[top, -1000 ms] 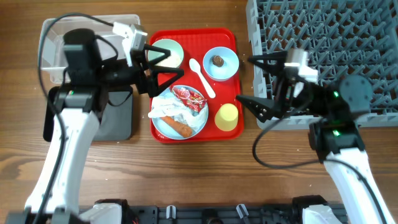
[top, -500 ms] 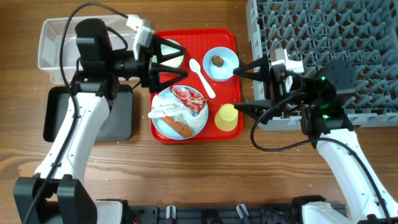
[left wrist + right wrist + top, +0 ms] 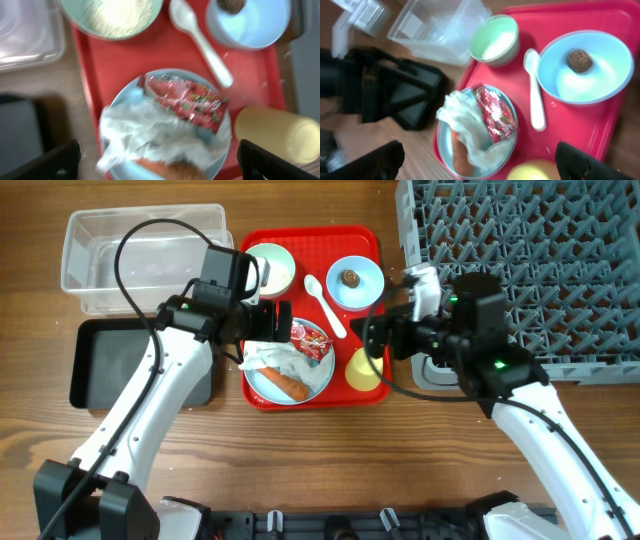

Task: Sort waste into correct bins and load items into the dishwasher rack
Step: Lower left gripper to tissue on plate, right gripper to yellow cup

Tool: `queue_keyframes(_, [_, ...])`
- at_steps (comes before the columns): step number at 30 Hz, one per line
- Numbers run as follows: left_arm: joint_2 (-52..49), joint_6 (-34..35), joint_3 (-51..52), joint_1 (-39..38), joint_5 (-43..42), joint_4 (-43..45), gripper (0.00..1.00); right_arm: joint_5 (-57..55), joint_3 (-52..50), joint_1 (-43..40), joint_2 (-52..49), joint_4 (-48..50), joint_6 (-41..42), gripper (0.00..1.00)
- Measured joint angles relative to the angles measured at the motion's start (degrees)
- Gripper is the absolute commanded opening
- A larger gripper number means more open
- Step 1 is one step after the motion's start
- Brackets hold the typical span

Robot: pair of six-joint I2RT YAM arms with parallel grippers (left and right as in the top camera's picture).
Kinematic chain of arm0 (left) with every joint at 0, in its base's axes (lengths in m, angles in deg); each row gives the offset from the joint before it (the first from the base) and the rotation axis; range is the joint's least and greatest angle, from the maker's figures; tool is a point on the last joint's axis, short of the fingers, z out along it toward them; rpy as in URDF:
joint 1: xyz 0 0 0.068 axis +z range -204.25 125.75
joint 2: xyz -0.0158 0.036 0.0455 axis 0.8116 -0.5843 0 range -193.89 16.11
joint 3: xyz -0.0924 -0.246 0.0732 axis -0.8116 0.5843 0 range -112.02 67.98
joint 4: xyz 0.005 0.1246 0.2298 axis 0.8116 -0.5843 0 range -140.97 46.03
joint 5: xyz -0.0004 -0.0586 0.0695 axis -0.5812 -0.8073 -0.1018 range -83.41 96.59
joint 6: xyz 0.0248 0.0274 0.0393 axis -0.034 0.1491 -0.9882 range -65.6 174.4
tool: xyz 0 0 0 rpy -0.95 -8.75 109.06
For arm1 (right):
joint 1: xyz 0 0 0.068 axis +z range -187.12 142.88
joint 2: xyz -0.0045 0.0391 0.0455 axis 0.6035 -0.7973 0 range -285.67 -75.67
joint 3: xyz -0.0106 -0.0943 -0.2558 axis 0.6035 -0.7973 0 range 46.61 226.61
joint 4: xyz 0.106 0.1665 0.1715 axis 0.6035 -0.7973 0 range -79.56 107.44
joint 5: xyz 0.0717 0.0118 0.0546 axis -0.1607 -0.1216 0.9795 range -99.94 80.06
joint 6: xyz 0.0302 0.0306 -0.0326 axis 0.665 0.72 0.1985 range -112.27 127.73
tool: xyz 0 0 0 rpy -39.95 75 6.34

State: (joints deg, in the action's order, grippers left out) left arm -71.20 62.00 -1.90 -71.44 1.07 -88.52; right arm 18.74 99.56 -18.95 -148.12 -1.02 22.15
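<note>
Red tray (image 3: 308,242) — wooden table (image 3: 300,470)

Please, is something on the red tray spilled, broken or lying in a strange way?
Nothing is spilled or broken. Only the crumpled napkin hangs over the rim of the blue plate, beside the red wrapper.

spoon (image 3: 535,95) between green bowl (image 3: 495,61) and blue bowl (image 3: 580,86) | napkin (image 3: 464,125), wrapper (image 3: 495,117) on plate (image 3: 511,141)

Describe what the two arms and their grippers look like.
The left arm and right arm are alike: white tubular links, black joint housings, a black cable looping alongside. The left gripper and right gripper each have a white block at the wrist and black angular fingers. Small green lights glow on the right arm; none show on the left.
</note>
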Motion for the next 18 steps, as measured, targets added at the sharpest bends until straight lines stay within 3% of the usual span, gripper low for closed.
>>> queue_keyframes(1, [0.0, 0.0, -0.7, -0.4, 1.4, -1.8, 1.00, -7.5, 3.6, 4.1, 0.0, -6.2, -0.5, 1.00])
queue_keyframes(5, [0.0, 0.3, -2.0, -0.5, 1.3, -8.1, 1.00, -18.4, 7.5, 10.4, 0.0, -10.4, -1.1, 1.00])
queue_keyframes(14, [0.0, 0.7, -2.0, -0.5, -3.4, -7.8, 0.99, -18.2, 7.5, 10.7, 0.0, -11.5, -1.1, 1.00])
queue_keyframes(18, [0.0, 7.3, -3.7, 1.3, -1.6, -13.6, 0.99, -18.3, 7.6, 10.7, 0.0, -14.2, -1.0, 1.00])
